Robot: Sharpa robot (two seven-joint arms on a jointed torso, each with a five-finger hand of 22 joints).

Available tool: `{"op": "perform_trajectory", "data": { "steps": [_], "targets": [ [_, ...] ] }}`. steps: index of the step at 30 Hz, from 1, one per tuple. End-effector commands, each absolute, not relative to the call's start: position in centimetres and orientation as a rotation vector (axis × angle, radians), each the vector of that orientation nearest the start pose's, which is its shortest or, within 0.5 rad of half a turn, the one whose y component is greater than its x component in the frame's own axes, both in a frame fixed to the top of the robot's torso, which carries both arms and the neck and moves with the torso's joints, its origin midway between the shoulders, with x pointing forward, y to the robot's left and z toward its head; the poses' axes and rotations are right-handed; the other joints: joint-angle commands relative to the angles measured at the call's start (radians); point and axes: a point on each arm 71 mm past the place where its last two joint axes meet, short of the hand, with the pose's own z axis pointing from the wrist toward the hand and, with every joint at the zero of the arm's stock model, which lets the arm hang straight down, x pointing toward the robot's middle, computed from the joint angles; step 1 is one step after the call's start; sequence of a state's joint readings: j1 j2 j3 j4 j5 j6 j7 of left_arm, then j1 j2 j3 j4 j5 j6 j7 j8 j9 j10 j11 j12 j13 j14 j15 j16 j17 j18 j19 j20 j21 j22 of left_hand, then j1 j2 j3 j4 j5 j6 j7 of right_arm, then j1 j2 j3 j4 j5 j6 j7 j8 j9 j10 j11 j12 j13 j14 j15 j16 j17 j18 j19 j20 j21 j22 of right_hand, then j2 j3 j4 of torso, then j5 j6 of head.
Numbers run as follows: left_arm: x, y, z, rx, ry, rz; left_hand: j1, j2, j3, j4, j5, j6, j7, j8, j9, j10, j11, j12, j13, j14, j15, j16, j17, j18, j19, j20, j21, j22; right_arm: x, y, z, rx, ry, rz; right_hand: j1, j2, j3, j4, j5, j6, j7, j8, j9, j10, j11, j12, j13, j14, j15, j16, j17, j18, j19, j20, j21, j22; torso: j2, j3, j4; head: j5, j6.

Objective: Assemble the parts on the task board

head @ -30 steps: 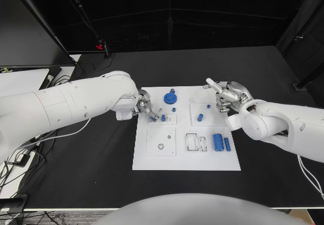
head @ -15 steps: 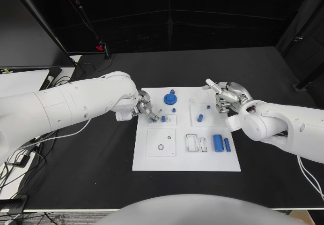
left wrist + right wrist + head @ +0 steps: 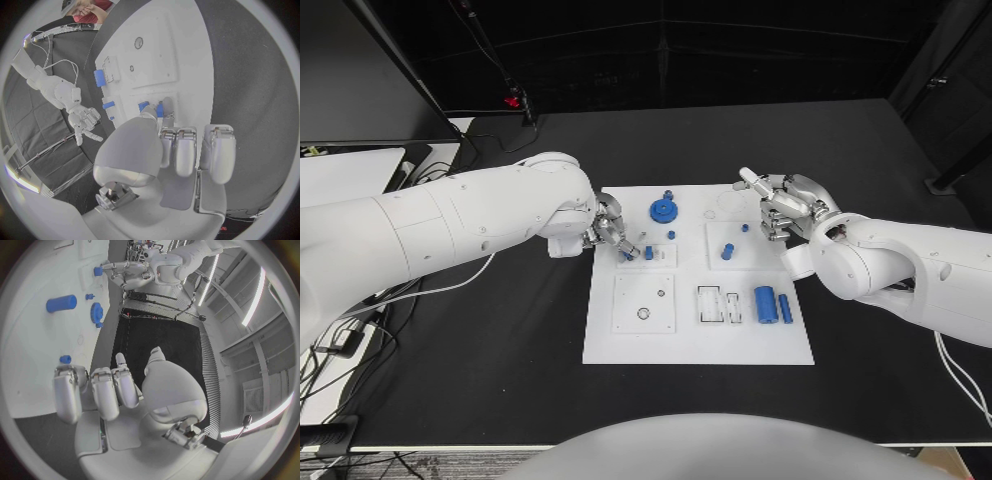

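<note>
The white task board (image 3: 697,340) lies mid-table. My left hand (image 3: 610,235) is at its left edge. Thumb and a fingertip pinch a small blue part (image 3: 648,253) at a small socket plate; the left wrist view shows that part (image 3: 160,109) between the tips. My right hand (image 3: 783,210) hovers over the board's far right corner, fingers apart, holding nothing. A blue gear (image 3: 664,210) stands at the board's far middle. A blue peg (image 3: 671,235) and a short blue piece (image 3: 728,251) are nearby. A thick blue cylinder (image 3: 764,303) and a thin blue pin (image 3: 786,307) lie at the right.
A square plate with a round hole (image 3: 643,303) and a slotted socket (image 3: 720,304) sit on the board's near half. A monitor and cables (image 3: 358,160) lie at the table's left. Black table (image 3: 877,390) surrounds the board.
</note>
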State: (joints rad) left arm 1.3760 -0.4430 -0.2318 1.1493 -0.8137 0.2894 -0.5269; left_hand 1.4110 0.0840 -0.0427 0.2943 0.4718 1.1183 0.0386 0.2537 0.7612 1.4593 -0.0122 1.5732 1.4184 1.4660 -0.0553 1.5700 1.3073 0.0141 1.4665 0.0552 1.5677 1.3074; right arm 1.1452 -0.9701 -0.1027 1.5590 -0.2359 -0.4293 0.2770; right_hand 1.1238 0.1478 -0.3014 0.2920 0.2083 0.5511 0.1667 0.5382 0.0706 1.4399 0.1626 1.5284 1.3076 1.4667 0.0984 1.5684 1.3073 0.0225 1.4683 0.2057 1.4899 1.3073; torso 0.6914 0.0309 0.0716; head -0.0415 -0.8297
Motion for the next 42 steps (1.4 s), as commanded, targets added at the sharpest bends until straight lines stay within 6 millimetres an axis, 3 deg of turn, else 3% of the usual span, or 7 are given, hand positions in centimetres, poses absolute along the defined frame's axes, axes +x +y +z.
{"op": "perform_trajectory", "data": {
  "steps": [1,42],
  "targets": [
    [52.74,11.98,-22.94,-0.1,2.551,-0.398,0.123,0.132,0.006,-0.001,-0.003,0.002,-0.006,-0.004,0.0,0.111,-0.011,-0.002,0.152,0.105,-0.006,0.001,0.263,-0.014,0.104,0.003,0.003,0.263,46.12,-26.54,-22.39,1.021,1.554,1.197,0.001,0.005,-0.004,0.0,0.006,-0.004,0.069,0.006,-0.001,-0.003,0.0,-0.004,0.145,0.104,0.006,0.002,0.263,0.008,0.006,0.007,-0.004,0.223,0.001,0.0003,0.0004,-0.001,-0.002],
    [52.69,12.58,-23.4,-0.102,2.584,-0.351,0.115,0.13,0.017,-0.002,-0.011,-0.001,-0.005,-0.007,-0.001,0.111,-0.01,-0.002,0.152,0.105,-0.005,0.001,0.263,-0.014,0.104,0.004,0.003,0.263,46.14,-26.55,-22.41,1.022,1.554,1.196,0.001,0.005,-0.004,0.0,0.006,-0.004,0.069,0.006,-0.001,-0.003,0.0,-0.004,0.145,0.104,0.006,0.002,0.263,0.008,0.006,0.007,-0.004,0.223,0.0,0.0002,0.0002,0.0,-0.001]
  ]
}}
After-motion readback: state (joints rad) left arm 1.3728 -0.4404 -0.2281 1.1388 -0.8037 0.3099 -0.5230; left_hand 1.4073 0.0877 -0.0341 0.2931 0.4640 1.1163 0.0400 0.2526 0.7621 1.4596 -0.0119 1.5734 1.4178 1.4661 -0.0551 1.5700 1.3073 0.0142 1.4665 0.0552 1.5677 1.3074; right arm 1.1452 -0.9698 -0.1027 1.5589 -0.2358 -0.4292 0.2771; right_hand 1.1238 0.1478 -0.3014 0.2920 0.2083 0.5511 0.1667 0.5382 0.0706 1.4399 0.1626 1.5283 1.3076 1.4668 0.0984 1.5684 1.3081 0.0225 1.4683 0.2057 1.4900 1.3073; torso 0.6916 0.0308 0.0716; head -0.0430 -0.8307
